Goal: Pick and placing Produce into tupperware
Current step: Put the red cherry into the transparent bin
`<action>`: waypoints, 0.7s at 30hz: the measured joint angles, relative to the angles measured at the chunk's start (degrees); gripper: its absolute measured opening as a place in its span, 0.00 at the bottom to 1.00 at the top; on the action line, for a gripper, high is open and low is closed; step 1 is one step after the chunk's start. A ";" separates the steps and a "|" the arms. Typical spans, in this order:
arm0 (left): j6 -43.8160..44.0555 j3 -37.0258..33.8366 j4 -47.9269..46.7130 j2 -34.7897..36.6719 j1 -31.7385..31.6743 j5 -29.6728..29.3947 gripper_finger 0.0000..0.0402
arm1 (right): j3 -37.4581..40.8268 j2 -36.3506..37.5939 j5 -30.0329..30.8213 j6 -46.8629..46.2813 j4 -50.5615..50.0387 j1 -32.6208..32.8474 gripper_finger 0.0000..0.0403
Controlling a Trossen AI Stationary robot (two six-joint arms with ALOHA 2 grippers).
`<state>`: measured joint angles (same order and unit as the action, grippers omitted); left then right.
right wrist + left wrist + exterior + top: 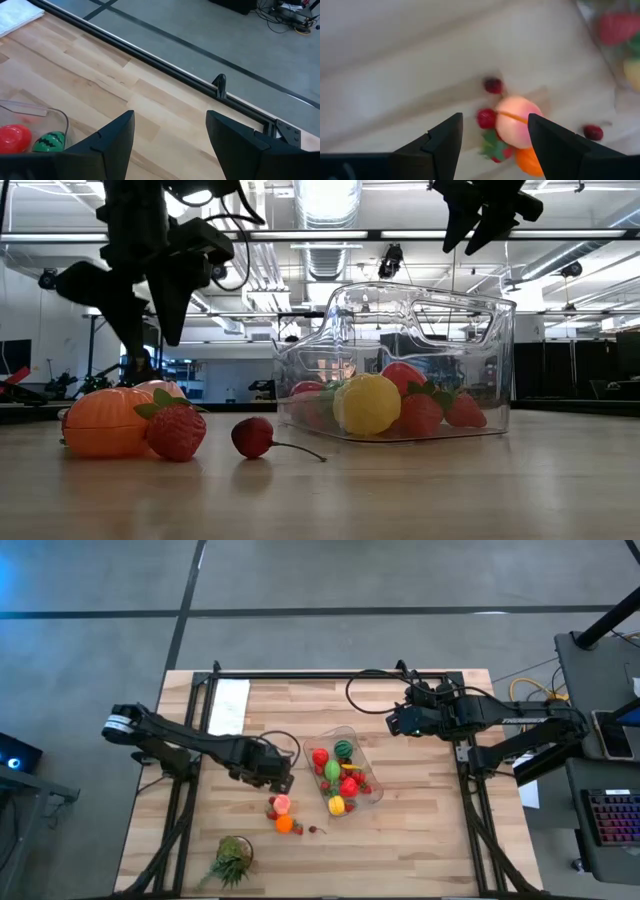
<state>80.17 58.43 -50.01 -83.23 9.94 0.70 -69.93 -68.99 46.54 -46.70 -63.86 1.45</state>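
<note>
- The left gripper point(282, 783) hung above the loose pile of produce, its fingers apart and empty.
- The round pink peach point(516, 122) lay on the wooden table point(420, 840) beside the clear rectangular plastic tupperware point(362, 737), which already held several pieces.
- A good grasp probably meant dropping straight down with the peach centred between the fingers, clear of the red strawberry point(495, 151).
- The right gripper point(398, 721) waited beyond the container's far end, fingers apart.

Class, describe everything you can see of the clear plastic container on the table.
The tupperware is a clear, see-through plastic rectangular tub with rounded corners and no lid on. It sits flat on the wooden table, angled to its edges. Inside lie several produce pieces: red, green and yellow. No hand touches it; more produce lies outside, on the left arm's side.
</note>
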 joint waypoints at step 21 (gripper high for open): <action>2.17 -0.13 8.90 -14.51 0.74 -0.14 0.52 | 0.00 0.00 -0.24 -0.19 0.11 0.00 0.59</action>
<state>82.34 58.30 -41.11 -97.73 10.68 0.56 -69.93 -68.99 46.30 -46.89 -63.75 1.45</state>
